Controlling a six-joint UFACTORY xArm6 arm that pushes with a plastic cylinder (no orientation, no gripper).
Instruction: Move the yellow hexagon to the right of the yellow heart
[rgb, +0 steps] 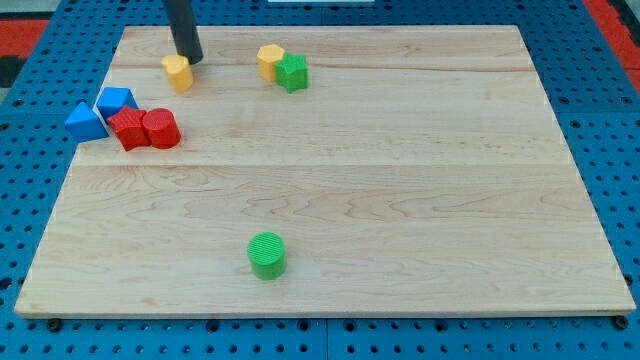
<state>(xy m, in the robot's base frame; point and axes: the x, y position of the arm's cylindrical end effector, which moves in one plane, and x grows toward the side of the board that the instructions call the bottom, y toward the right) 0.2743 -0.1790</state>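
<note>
The yellow hexagon (269, 60) lies near the view's top, left of centre, touching a green star-shaped block (293, 72) on its right. The yellow heart (178, 72) lies further to the view's left. My tip (189, 58) is at the heart's upper right edge, touching it or nearly so. The hexagon is about a hand's width to the right of the tip. The dark rod rises out of the view's top.
At the view's left, a blue block (116, 101) and a blue triangle (86, 121) sit by a red block (128, 129) and a red cylinder (161, 129). A green cylinder (267, 254) stands near the bottom centre. The wooden board (400, 200) lies on a blue perforated base.
</note>
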